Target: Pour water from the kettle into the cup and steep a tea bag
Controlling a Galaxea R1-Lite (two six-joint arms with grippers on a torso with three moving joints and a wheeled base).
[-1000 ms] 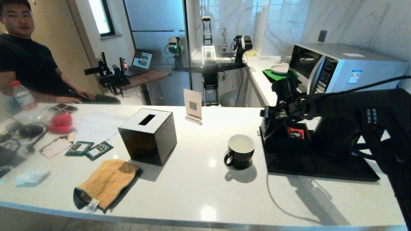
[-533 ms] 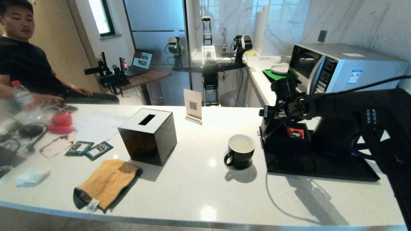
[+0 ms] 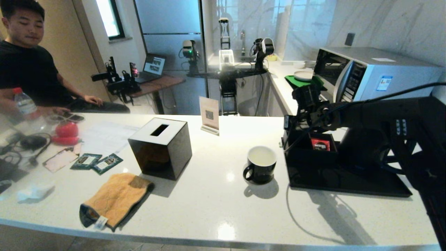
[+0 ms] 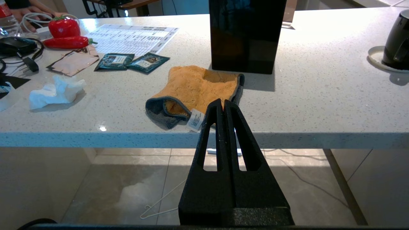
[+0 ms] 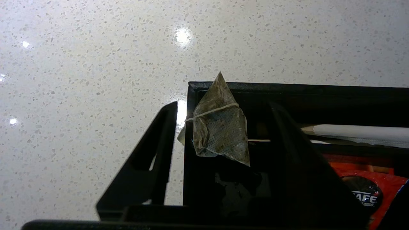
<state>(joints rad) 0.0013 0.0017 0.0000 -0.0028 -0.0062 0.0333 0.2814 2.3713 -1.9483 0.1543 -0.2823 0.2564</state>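
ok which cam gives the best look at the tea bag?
Right wrist view: the tea bag sits large between the right gripper's open fingers, at the black box's corner. In the head view the right arm hides it. The left wrist view misses it.

Black tissue box (image 3: 160, 147) behind an orange cloth (image 3: 115, 198), two green packets (image 3: 96, 162), microwave (image 3: 376, 74), seated man (image 3: 28, 59).

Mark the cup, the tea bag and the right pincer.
cup (image 3: 261, 172): head view, outer wall.
tea bag (image 5: 220, 131): right wrist view, mesh body.
right pincer (image 5: 220, 110): right wrist view, midway between open fingertips.
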